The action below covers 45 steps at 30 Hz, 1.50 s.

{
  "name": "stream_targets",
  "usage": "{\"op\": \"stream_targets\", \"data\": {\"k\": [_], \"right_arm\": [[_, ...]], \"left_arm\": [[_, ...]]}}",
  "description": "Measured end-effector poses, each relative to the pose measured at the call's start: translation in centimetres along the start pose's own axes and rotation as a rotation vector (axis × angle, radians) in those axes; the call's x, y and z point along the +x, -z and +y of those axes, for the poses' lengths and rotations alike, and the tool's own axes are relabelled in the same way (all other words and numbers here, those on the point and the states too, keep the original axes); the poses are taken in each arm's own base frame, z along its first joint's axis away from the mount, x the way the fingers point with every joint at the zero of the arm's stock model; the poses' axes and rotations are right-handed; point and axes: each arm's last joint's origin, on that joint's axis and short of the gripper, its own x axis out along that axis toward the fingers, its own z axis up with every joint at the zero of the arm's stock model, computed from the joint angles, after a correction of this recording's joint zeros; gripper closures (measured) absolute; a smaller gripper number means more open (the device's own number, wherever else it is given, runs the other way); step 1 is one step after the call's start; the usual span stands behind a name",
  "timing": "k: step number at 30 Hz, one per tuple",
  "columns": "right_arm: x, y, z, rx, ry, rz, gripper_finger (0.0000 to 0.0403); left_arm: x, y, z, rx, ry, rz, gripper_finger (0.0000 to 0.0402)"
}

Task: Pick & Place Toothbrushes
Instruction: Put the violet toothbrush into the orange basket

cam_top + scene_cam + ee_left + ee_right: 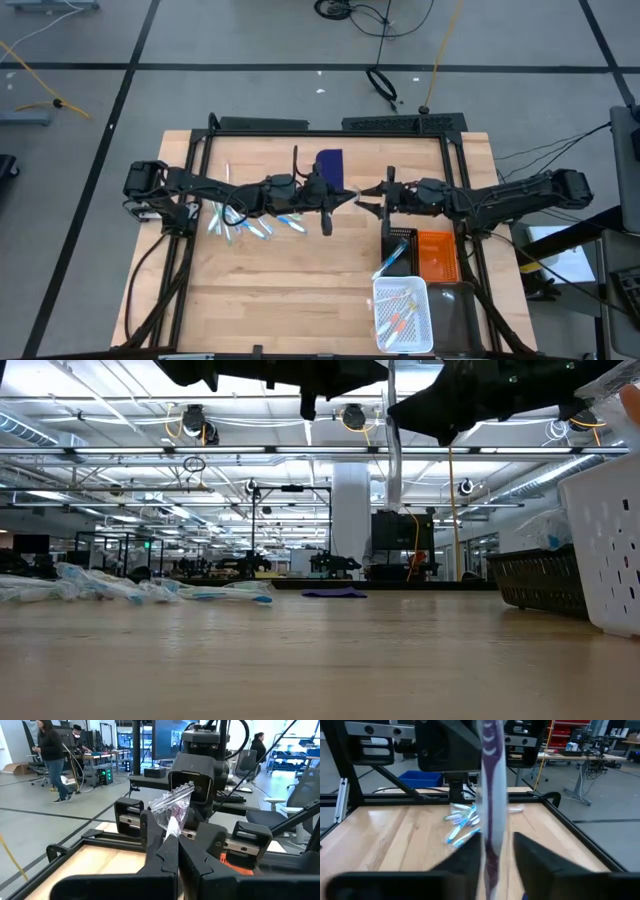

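A white-and-purple toothbrush in a clear wrapper (358,192) (173,809) (490,780) stands upright in mid-air above the table's middle. My left gripper (347,194) (172,851) reaches in from the left and is shut on it. My right gripper (373,195) (492,859) faces it from the right, open, with a finger on either side of the stick; whether one of them touches the stick I cannot tell. A loose pile of light blue and white toothbrushes (250,220) (130,590) (462,820) lies flat on the wood left of centre. My left gripper pinches the wrapped toothbrush between its two fingers (169,832), coming level from the table's left and lying across the stick. The crinkled wrapper end (176,800) stands above the fingers. The toothbrush is lifted clear and upright; its lower part is hidden behind the fingers.
A white perforated basket (403,312) (610,550) with a few toothbrushes sits at the near right. Behind it are a black basket (400,245) (535,580) and an orange basket (437,255). A dark blue flat rectangle (329,162) (422,776) lies near the far edge.
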Motion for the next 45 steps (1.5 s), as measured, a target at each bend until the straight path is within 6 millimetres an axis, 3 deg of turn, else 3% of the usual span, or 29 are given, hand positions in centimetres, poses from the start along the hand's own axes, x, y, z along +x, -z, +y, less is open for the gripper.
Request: {"op": "stream_targets", "data": {"k": [2,4,10,18,28,45], "right_arm": [[0.0,0.0,0.0,-0.015,-0.001,0.0,0.0359],[0.0,0.0,0.0,-0.033,0.0,0.0,0.0387],[0.0,0.0,0.0,-0.05,-0.004,0.001,0.0395],[-0.9,-0.4,0.0,-0.058,-0.007,0.007,0.0395],[-4.6,-1.1,1.1,-0.101,-0.098,0.079,0.0395],[-12.5,-0.1,2.5,-0.168,-0.364,0.249,0.0395]], "left_arm": [[0.0,0.0,0.0,0.0,0.0,-0.001,0.0401],[0.0,0.0,0.0,0.0,-0.001,-0.001,0.0401],[0.0,0.0,0.0,-0.002,-0.003,0.002,0.0397],[-0.5,-0.3,0.2,0.037,-0.007,0.039,0.0362],[-0.9,-0.6,0.4,0.068,-0.036,0.076,0.0325],[-0.9,-0.1,0.7,0.065,-0.045,0.126,0.0323]]}}
